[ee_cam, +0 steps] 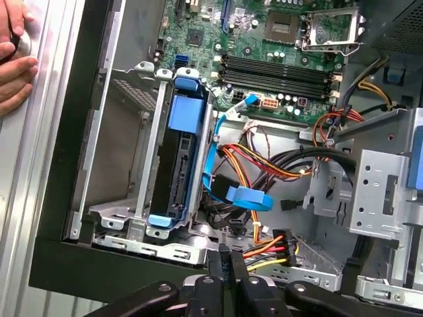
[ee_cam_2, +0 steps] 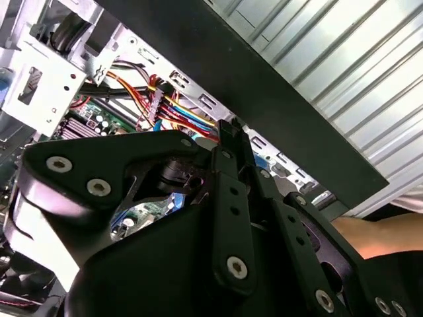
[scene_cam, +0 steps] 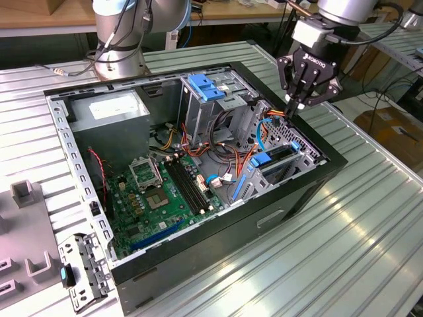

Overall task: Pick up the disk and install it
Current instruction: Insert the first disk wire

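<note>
The disk (ee_cam: 180, 173) stands on edge inside the metal drive cage (ee_cam: 125, 218) at the open computer case's corner, with blue carrier rails around its dark body. In the exterior view the disk (scene_cam: 276, 160) sits low in the case at the right. My gripper (scene_cam: 293, 105) hangs above the case's far right rim, a short way above and behind the disk. Its fingers are nearly shut, with coloured power cables between them. In both wrist views the closed fingertips (ee_cam: 225, 259) (ee_cam_2: 232, 129) hold a bundle of coloured power cables beside the cage.
The black computer case (scene_cam: 310, 191) lies open on a ribbed metal table (scene_cam: 370, 224). Inside are a green motherboard (scene_cam: 165, 191), a grey power supply (scene_cam: 109, 109) and a second cage with a blue latch (scene_cam: 206, 87). A person's hand (ee_cam: 13, 59) rests by the case edge.
</note>
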You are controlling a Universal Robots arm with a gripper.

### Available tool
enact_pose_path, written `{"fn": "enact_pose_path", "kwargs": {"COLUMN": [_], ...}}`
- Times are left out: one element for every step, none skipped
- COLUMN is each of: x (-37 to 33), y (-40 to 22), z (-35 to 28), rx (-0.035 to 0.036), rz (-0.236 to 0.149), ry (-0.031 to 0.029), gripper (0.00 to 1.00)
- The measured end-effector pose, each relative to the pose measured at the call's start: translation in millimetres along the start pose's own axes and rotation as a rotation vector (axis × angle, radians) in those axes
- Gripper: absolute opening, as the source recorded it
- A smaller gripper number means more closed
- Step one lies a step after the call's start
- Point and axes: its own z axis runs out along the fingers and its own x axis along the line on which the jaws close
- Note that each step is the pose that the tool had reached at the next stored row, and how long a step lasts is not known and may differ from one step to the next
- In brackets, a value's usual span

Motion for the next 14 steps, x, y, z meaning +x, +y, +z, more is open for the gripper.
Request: {"fn": "enact_pose_path", "kwargs": {"x": [0.8,1.7,3.1,4.0,4.7,5.0,5.4,5.5,5.6,5.7,6.0,7.1,9.1,10.3], "y": [0.3,0.8,1.6,2.5,3.9,5.7,8.0,9.9,12.3,13.8,16.4,20.0,22.0,22.6], "z": [0.1,0.2,0.4,0.6,0.7,0.9,1.1,1.2,1.4,1.5,1.7,2.1,2.4,2.5], "rx": [-0.0002,-0.0002,-0.0002,-0.0002,-0.0001,0.0015,0.0054,0.0084,0.012,0.0139,0.0162,0.0183,0.0196,0.0201], "rz": [0.002,0.002,0.002,0.002,0.002,0.003,0.003,0.003,0.003,0.003,0.004,0.004,0.003,0.001], "ry": [-0.0001,0.0,-0.0001,-0.0002,-0.0001,0.0,0.0,0.0004,0.0009,0.001,0.0017,0.0019,0.0022,0.0024], "gripper": [0.17,0.17,0.17,0.17,0.17,0.17,0.17,0.17,0.17,0.17,0.17,0.17,0.17,0.17]}}
